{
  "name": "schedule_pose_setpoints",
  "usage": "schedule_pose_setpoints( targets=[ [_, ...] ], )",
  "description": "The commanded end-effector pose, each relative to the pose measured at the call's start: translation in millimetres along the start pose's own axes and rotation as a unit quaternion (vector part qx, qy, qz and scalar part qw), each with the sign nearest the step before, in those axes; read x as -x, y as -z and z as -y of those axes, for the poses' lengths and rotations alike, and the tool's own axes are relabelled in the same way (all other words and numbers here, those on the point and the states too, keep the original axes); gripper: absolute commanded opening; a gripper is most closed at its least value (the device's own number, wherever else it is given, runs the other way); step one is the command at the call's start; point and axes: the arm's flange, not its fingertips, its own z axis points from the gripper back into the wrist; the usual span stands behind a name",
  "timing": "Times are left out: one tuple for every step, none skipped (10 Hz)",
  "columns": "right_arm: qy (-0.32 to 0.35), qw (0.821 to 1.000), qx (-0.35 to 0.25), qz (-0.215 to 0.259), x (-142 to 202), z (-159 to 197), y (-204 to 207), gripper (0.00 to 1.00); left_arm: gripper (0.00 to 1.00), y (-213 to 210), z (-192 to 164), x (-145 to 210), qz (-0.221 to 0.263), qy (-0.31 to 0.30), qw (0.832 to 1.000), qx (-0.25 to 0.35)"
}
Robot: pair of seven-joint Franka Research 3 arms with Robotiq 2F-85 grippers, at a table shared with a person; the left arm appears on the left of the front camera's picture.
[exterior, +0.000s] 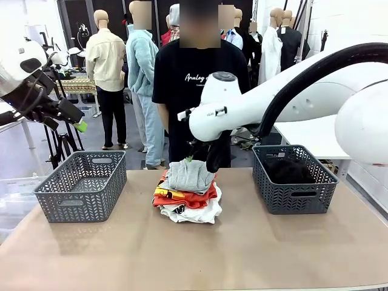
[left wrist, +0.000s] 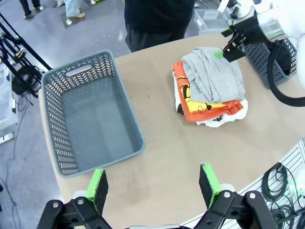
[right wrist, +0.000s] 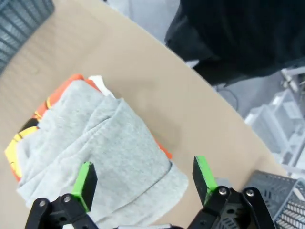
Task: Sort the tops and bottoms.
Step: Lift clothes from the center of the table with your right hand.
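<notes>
Bench (exterior: pixel 254 254): I see a tan, matte top with a straight near edge, from 4 to 8 o'clock.
Floor (exterior: pixel 91 130): smooth grey, slightly glossy, at 10 o'clock.
Wall (exterior: pixel 348 24): white, at 1 o'clock.
Side table (exterior: pixel 309 136): white, at 3 o'clock.
Tripod (exterior: pixel 59 145): black legs, at 9 o'clock.
Light: even on my feed, with soft shadows.

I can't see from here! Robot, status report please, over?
Left gripper open, raised above the table. Right gripper open, over the grey T-shirt topping the pile. Black bottoms in right basket. Nothing blocking the shirt.
</notes>
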Motion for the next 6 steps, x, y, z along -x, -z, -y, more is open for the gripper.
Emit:
schedule_pose_setpoints(
  targets=[
    [-0.018,0.998,0.016,-0.051,-24,-19,1,1.00,1.00,0,-1,3,0.000,-0.003,1.000,0.002],
    [-0.032,0.997,0.021,-0.065,-27,-28,0,1.00,1.00,0,-1,3,0.000,-0.003,1.000,0.002],
    [-0.037,0.996,0.027,-0.081,-26,-33,-1,1.00,1.00,0,-1,3,0.000,-0.003,1.000,0.002],
    [-0.036,0.994,0.030,-0.103,-25,-32,2,1.00,1.00,0,-1,3,0.000,-0.003,1.000,0.002],
    [-0.026,0.991,0.025,-0.126,-21,-30,5,1.00,1.00,0,-1,3,0.000,-0.003,1.000,0.002],
    [-0.024,0.991,0.024,-0.131,-21,-29,7,1.00,1.00,0,-1,3,0.000,-0.003,1.000,0.002]
  ],
)
